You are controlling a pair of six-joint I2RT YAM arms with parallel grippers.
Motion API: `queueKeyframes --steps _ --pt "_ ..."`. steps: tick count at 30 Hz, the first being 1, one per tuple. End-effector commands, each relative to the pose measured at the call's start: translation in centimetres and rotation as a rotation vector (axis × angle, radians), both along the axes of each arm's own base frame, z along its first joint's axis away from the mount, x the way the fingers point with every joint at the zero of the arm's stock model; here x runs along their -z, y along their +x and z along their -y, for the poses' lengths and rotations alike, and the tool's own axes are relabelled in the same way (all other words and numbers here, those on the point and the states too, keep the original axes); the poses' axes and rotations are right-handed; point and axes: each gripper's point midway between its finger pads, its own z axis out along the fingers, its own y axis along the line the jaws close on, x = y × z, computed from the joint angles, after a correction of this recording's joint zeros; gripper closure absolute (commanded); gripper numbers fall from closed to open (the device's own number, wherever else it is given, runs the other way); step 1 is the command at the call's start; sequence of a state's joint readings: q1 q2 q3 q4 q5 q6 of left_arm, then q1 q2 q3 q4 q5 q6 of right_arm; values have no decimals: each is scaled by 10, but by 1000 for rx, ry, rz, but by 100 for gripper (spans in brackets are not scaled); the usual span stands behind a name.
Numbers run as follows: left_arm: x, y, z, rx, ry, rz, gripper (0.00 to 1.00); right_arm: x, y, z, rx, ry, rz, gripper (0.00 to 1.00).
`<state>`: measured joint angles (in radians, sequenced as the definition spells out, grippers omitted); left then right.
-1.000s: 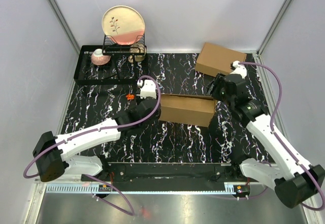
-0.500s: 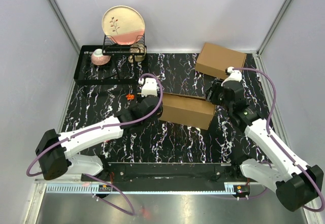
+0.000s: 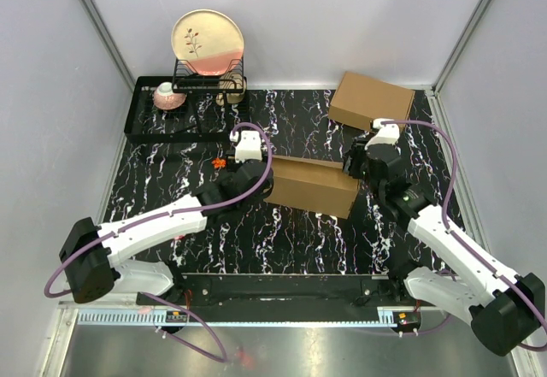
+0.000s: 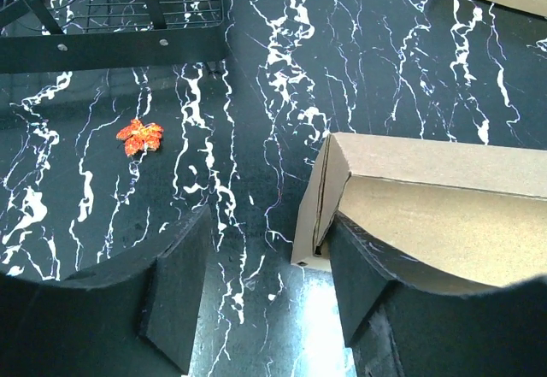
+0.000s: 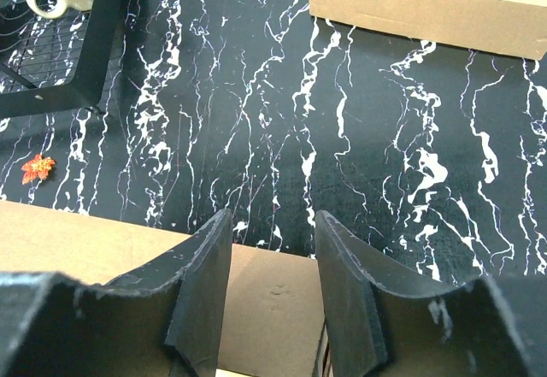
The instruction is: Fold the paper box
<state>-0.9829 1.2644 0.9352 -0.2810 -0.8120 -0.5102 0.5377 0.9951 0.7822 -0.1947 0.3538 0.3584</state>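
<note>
- Slippage is the main risk: the paper box (image 3: 314, 185), lying mid-table between both arms, may skid or spring open if 1 side pushes harder.
- Left gripper (image 4: 265, 253): jaws apart, 1 finger right at the box's left end, nothing clamped.
- Right gripper (image 5: 273, 257): jaws apart over the box's right end, holding nothing.

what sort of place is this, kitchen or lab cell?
Probably a lab cell: plain white enclosure walls on metal framing, a marble-patterned table, and staged props: a dish rack and the paper box.
</note>
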Motion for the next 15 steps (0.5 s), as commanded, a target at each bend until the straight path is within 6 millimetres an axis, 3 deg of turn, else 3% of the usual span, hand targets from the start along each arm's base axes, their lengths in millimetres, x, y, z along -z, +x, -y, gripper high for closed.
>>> queueKeyframes --steps 1,6,15 --pt "6 -11 -2 44 40 -61 40 71 -33 -9 -93 -90 -229 52" --pt "-11 -14 -6 54 27 -41 39 83 -34 -5 -76 -112 -259 51" --pt "-27 -21 -24 37 1 -1 37 86 -33 -4 -71 -123 -261 52"
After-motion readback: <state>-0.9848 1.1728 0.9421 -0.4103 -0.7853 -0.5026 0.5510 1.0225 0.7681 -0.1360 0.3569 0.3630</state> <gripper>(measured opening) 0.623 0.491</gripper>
